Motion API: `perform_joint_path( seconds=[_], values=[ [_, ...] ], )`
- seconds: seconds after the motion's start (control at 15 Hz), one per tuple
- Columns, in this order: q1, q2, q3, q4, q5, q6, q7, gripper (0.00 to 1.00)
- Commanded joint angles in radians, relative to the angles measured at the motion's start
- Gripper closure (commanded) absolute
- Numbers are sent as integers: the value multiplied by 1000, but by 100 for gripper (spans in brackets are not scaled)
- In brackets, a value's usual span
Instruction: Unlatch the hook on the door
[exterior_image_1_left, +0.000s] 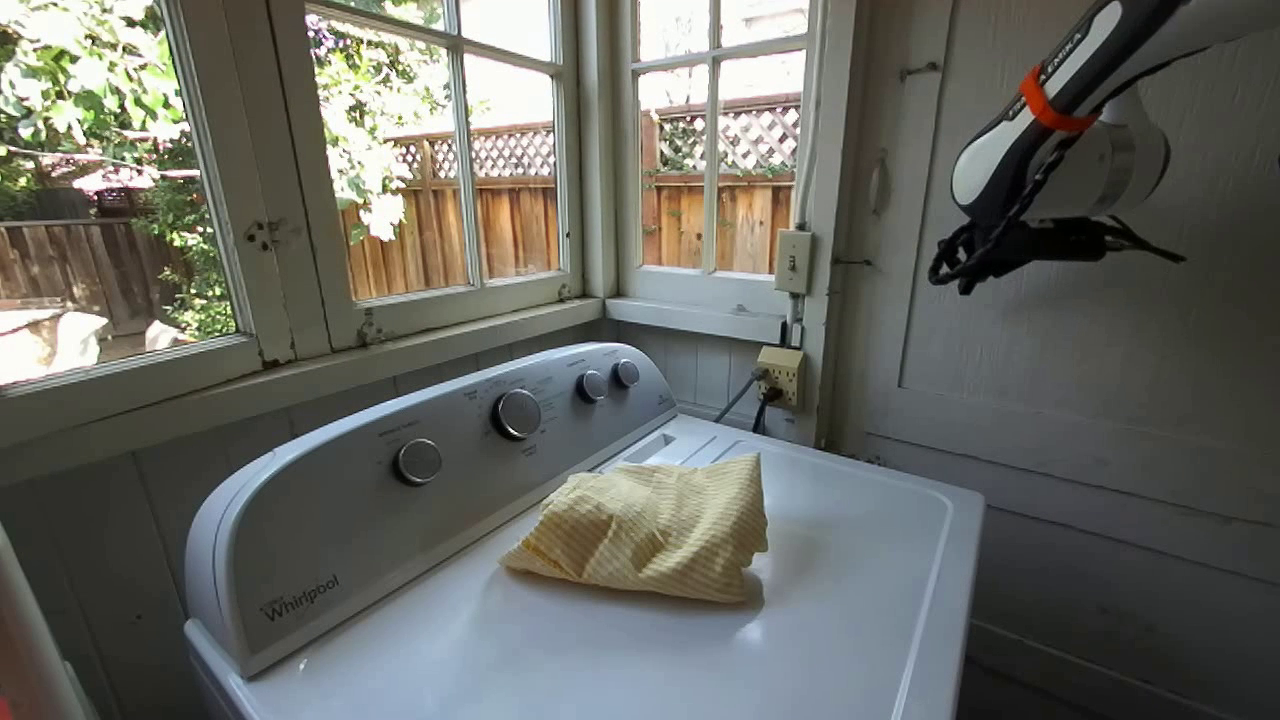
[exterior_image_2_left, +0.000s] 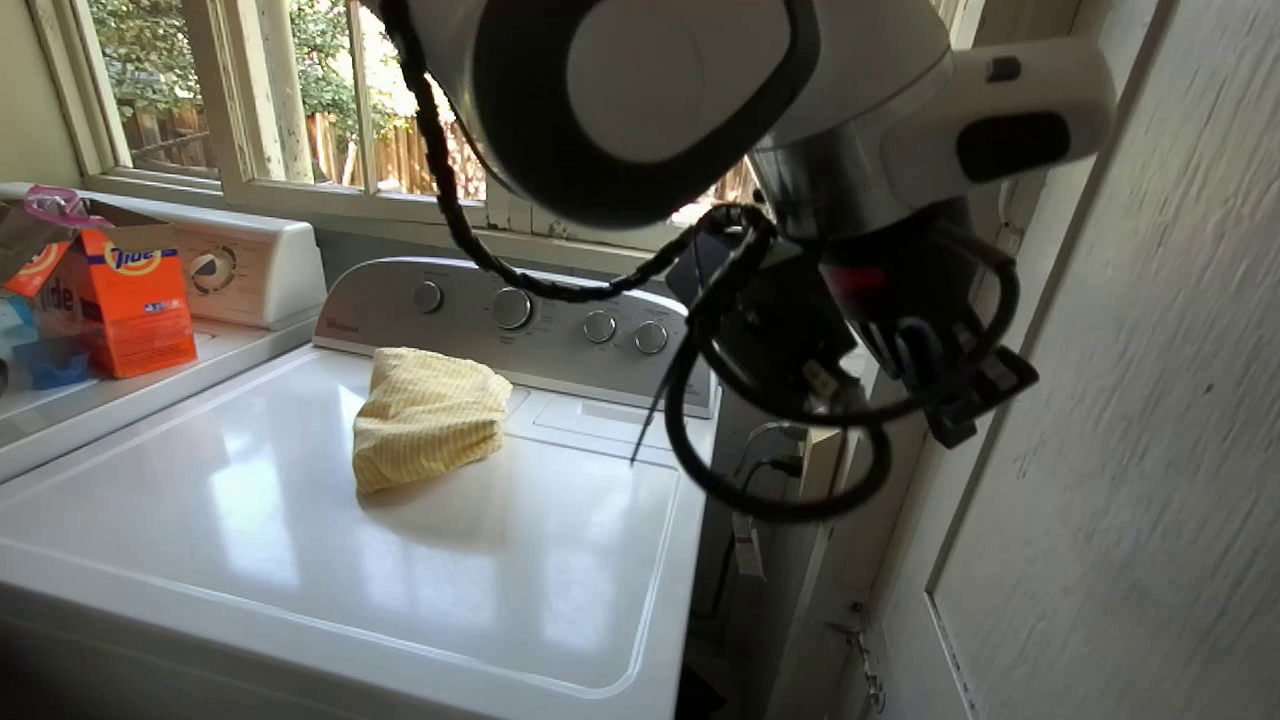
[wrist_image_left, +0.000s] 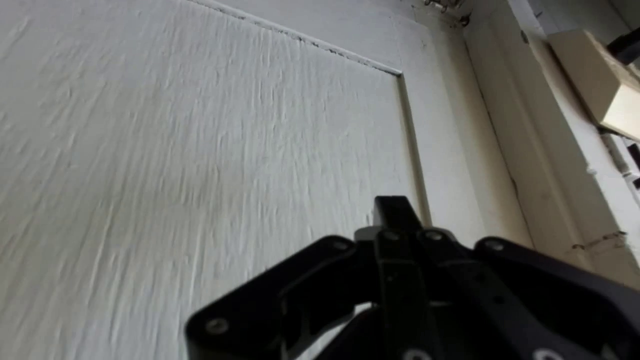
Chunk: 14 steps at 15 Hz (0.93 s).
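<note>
Hook (exterior_image_1_left: 855, 262): thin dark rod, near level, at the seam of door frame (exterior_image_1_left: 838, 150) and door (exterior_image_1_left: 1060, 350). It lies above and beyond the door-side edge of the white machine top (exterior_image_1_left: 840, 580), toward the corner by the control panel (exterior_image_1_left: 330, 500), just beside the light switch (exterior_image_1_left: 795, 262). Whether its end sits in an eye, I can't tell.

Door: pale grey-white, recessed panel, streaky paint.

Gripper (wrist_image_left: 397, 207): clenched, jaws together, tips in front of the door panel, apart from the hook. Contact with the paint: can't tell.

Arm (exterior_image_1_left: 990, 170) hangs in from above, orange band (exterior_image_1_left: 1040, 105) around it; black cable (exterior_image_2_left: 785, 512) looped below the wrist.

On the machine top: yellow striped cloth (exterior_image_1_left: 650, 530), crumpled, nearer the control-panel edge than the front edge. Pale outlet box (exterior_image_1_left: 785, 378) just past the corner of the panel and door-side edges, cords plugged in.

Past the edge opposite the door: second white machine (exterior_image_2_left: 290, 270), orange Tide box (exterior_image_2_left: 145, 310) on it.

Behind the control panel: multi-pane windows (exterior_image_1_left: 462, 130), wooden fence (exterior_image_1_left: 430, 230) outside.
</note>
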Motion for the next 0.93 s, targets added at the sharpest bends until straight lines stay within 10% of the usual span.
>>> perform_joint_path(
  seconds=[0.0, 0.33, 0.4, 0.87],
  values=[
    [29, -132, 31, 36, -211, -166, 169, 100],
    [43, -223, 127, 54, -200, -189, 239, 100],
    [-109, -200, 280, 48, -109, -156, 181, 100],
    [-259, -86, 444, 70, 68, 65, 128, 100]
  ],
)
